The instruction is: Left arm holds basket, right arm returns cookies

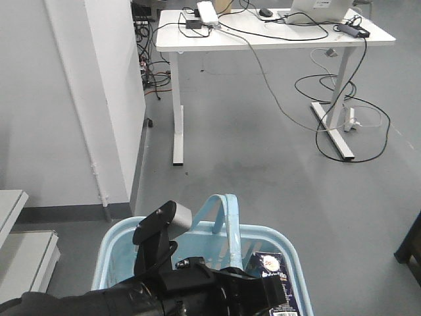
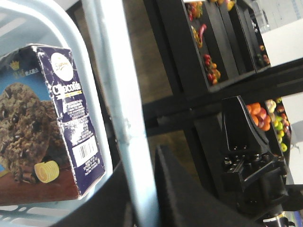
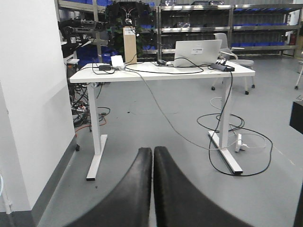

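L grip (image 2: 140, 189) clenched on basket (image 1: 293, 245) handle, cookies (image 1: 272, 271) inside at its 3 o'clock side, R grip (image 3: 152, 158) pinched closed, empty

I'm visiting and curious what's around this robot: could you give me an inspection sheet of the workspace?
Surface: grey floor.
Job's things: cookies inside the light blue basket.
Clutter: nothing seen.
Grippers: left gripper shut on the basket's handle; right gripper shut, empty.
Cables: black cables looping on the floor under the white desk.
Surroundings: white wall, laptop on the desk, shelving behind.
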